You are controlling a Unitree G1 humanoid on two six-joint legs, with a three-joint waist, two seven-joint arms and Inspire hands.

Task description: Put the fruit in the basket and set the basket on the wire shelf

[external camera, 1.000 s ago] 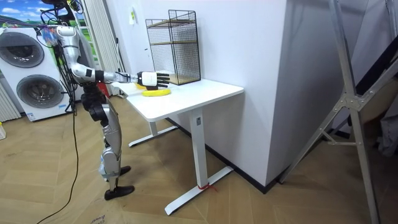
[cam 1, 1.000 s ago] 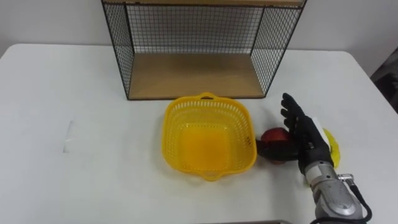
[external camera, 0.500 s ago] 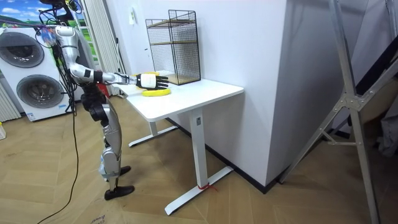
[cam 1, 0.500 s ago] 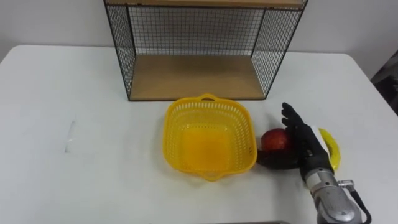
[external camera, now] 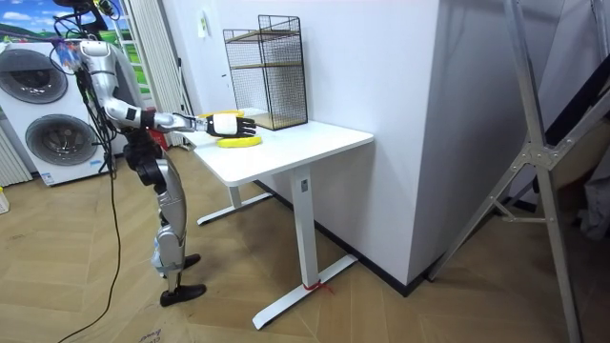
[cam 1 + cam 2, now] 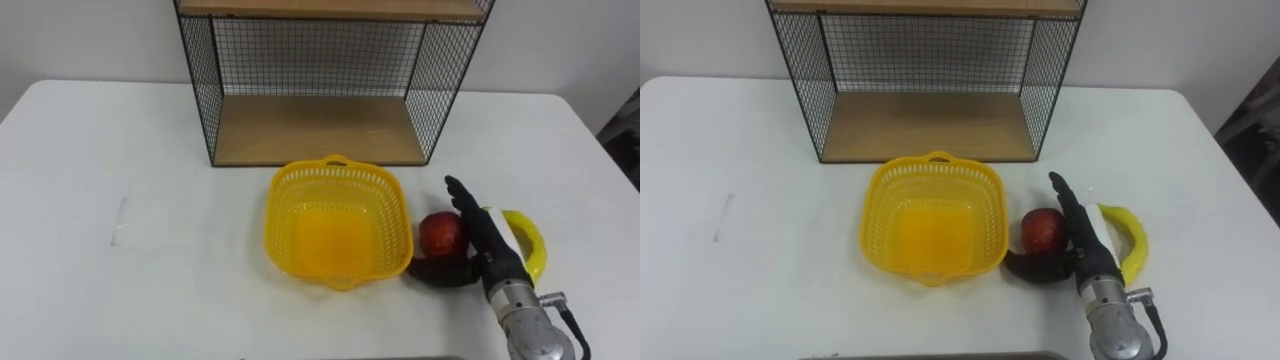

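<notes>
Red apple (image 6: 440, 233), banana (image 6: 535, 236) beside yellow basket (image 6: 338, 177)

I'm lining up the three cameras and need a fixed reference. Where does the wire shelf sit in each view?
Left eye view: the wire shelf is at top centre, behind the yellow basket.
Right eye view: the wire shelf is at the top, slightly left of centre.
Room view: the wire shelf is upper left of centre, on the table by the wall.
Shared landmark: the right hand, held over the white table before the shelf.
</notes>
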